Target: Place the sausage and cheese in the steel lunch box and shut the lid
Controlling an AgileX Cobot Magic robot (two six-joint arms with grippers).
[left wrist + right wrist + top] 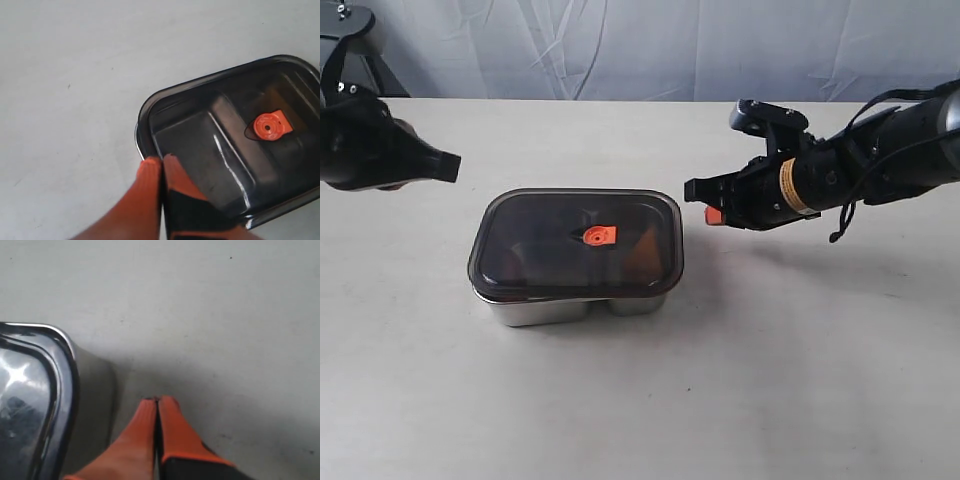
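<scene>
The steel lunch box stands mid-table with the dark translucent lid lying flat on top, its orange valve tab at the centre. Through the lid a yellow-orange shape, probably the cheese, shows dimly; the sausage is hidden. My left gripper is shut and empty, hovering high over the table; its tip sits left of the box. My right gripper is shut and empty just right of the box's wall, at lid height.
The white table spreads around the box. A pale curtain hangs behind the table's far edge. Dark equipment stands at the back left.
</scene>
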